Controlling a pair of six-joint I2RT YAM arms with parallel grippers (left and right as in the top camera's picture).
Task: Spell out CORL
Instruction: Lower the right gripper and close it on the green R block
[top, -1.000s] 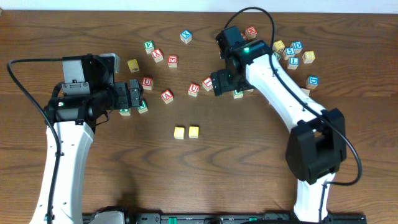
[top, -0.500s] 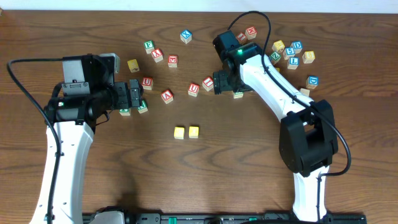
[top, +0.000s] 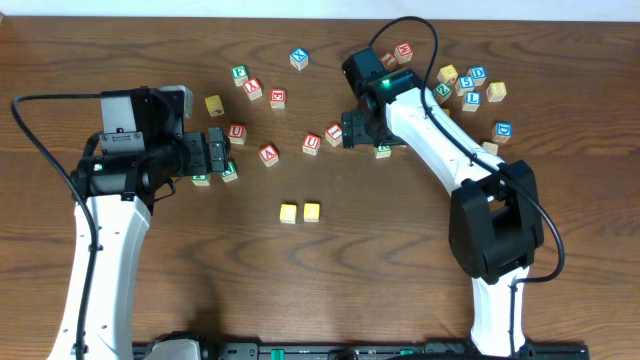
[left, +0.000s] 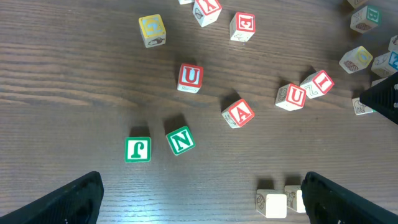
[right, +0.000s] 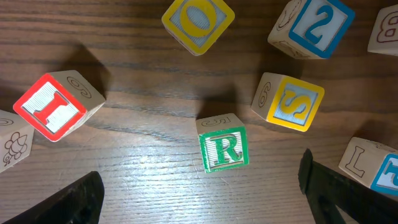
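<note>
Two yellow-faced cubes (top: 288, 212) (top: 312, 211) sit side by side at the table's middle; the left wrist view shows them (left: 272, 203) (left: 292, 198) close to the right finger. The green R cube (right: 222, 147) lies face up just ahead of my open right gripper (right: 202, 199), between the lines of its fingers and untouched. From overhead the R cube (top: 383, 151) peeks out beside the right gripper (top: 350, 130). The blue L cube (right: 373, 165) lies past the right finger, in the back-right cluster (top: 471, 99). My left gripper (top: 215, 152) (left: 205, 202) stands open and holds nothing.
Green J (left: 137, 149) and N (left: 180, 140) cubes lie ahead of the left gripper, with red U (left: 190, 77) and A (left: 238, 112) cubes beyond. Around the R sit a red I (right: 56, 106), yellow O (right: 198, 22), yellow S (right: 289, 102) and blue 2 (right: 311, 25).
The right arm has swung a little to the left and back over the R cube, with its jaws slightly wider. The left arm and the cubes have not moved.
</note>
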